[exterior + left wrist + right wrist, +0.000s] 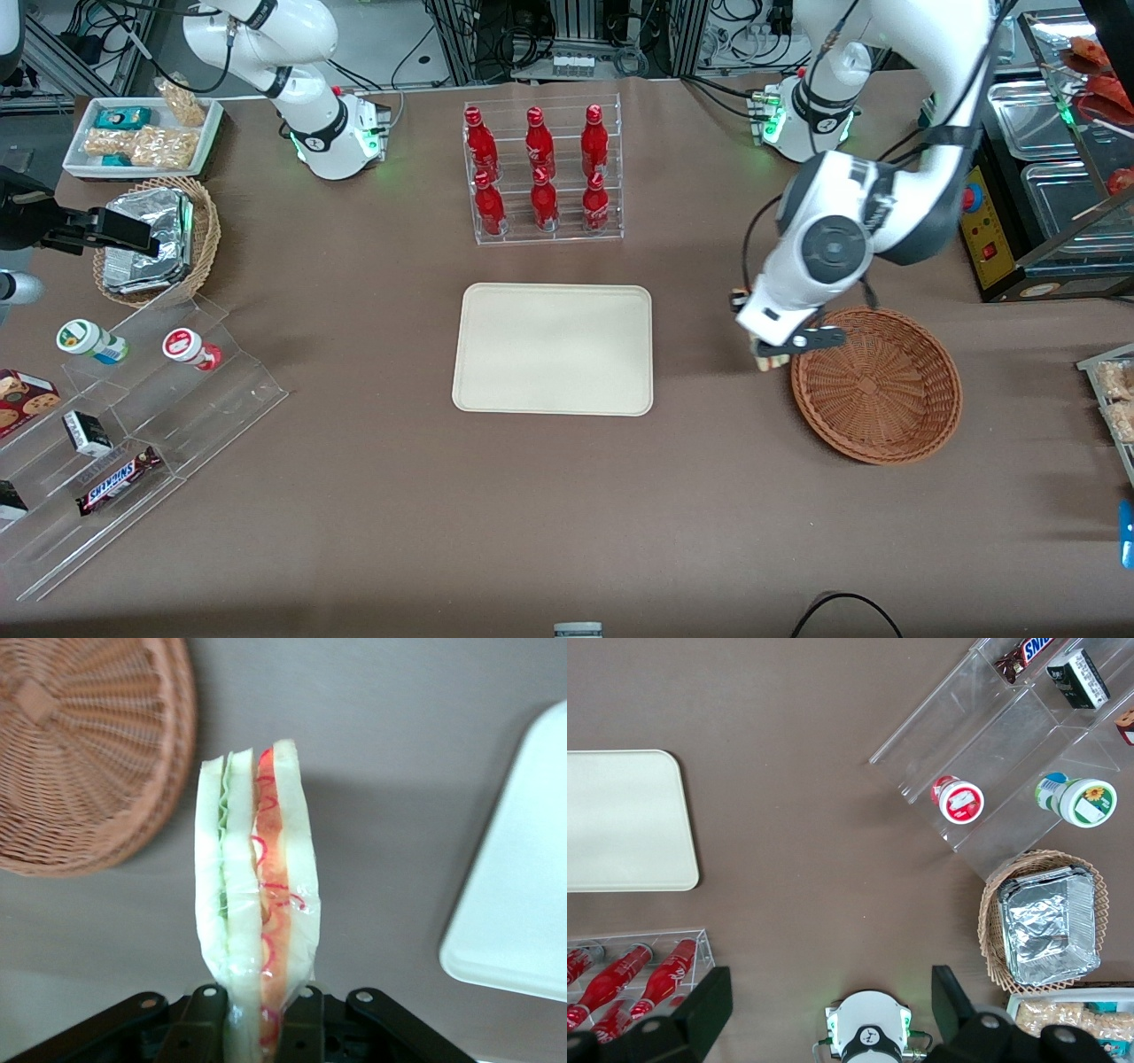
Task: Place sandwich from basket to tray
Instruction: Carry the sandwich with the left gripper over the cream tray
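My left gripper [257, 1028] is shut on the sandwich [257, 886], a wedge of white bread with green and red-orange filling in clear wrap. In the front view the gripper [772, 353] hangs with the sandwich [769, 359] well above the table, at the rim of the reddish-brown wicker basket [877, 385] on the side toward the tray. The basket [80, 753] holds nothing. The cream tray [554, 347] lies flat in the middle of the table with nothing on it; one corner of the tray [518, 895] shows in the left wrist view.
A clear rack of red bottles [540, 177] stands farther from the front camera than the tray. Toward the parked arm's end are a tan basket of foil packets [155, 239], a white snack tray [142, 133] and a clear stepped shelf [133, 416] with snacks.
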Robot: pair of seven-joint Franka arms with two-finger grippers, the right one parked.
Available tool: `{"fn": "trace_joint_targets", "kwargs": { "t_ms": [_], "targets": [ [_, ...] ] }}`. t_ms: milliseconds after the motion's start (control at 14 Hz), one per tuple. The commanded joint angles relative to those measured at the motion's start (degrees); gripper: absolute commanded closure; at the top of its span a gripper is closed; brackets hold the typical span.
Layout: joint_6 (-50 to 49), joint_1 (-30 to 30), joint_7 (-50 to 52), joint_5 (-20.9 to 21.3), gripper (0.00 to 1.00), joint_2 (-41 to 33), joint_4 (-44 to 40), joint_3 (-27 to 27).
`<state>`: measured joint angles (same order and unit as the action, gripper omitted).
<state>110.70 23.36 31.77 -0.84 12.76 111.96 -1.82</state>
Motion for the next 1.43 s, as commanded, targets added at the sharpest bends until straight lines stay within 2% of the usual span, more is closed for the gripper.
{"fn": "trace_joint_targets", "kwargs": {
  "t_ms": [0, 214, 500, 786, 1071, 1357],
  "targets": [
    [-0.84, 3.26, 1.19, -3.72, 0.84, 3.57, -4.37, 0.76],
    [-0.75, 7.39, 1.37, -6.0, 0.84, 6.91, -7.19, 0.68],
    [-0.66, 14.5, 3.38, -11.37, 0.83, 15.08, -16.23, 0.59],
    [0.03, 19.78, 8.56, -11.46, 0.82, 21.58, -23.62, 0.59],
    [7.49, 24.71, 12.7, -11.38, 0.82, 26.69, -26.97, 0.59],
    [9.36, 25.07, 12.88, -11.38, 0.78, 29.33, -29.17, 0.59]
  ]
}}
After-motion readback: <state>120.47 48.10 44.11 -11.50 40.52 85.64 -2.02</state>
